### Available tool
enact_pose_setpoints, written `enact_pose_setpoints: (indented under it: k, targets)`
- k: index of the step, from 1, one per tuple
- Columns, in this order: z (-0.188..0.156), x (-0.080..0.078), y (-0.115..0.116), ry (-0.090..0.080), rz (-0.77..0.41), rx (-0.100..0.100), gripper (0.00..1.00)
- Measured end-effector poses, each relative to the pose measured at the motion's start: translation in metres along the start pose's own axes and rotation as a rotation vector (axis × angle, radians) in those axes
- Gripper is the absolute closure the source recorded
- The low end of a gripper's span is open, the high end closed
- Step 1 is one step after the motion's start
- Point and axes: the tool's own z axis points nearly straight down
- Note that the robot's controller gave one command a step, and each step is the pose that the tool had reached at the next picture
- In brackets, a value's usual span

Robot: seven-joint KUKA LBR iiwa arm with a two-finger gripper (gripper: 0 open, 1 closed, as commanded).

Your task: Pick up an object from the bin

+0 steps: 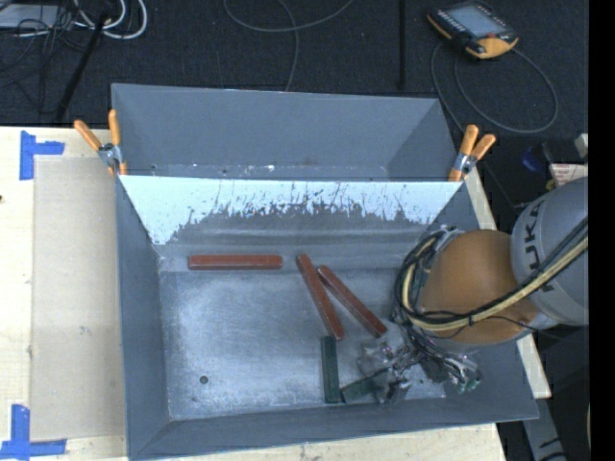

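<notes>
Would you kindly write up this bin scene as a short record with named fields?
container: grey metal bin
gripper: gripper, low over the floor's near right corner
nearest things: dark green bar lying just left of it; dark green piece beside it
mid-floor: left slanted red-brown stick and right slanted red-brown stick, side by side
far left of floor: level red-brown stick, apart from the others
held thing: cannot tell

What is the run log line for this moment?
gripper: by dark green flat bars, lower right of grey metal bin | three red-brown flat bars: lying left of it
</notes>
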Motion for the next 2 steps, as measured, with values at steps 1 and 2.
enact_pose_setpoints:
  k: [1,2]
  targets:
    - [0.0,0.0,0.0,0.0,-0.001,0.0,1.0]
    - [-0.177,-0.021,-0.035,0.001,0.046,0.001,1.0]
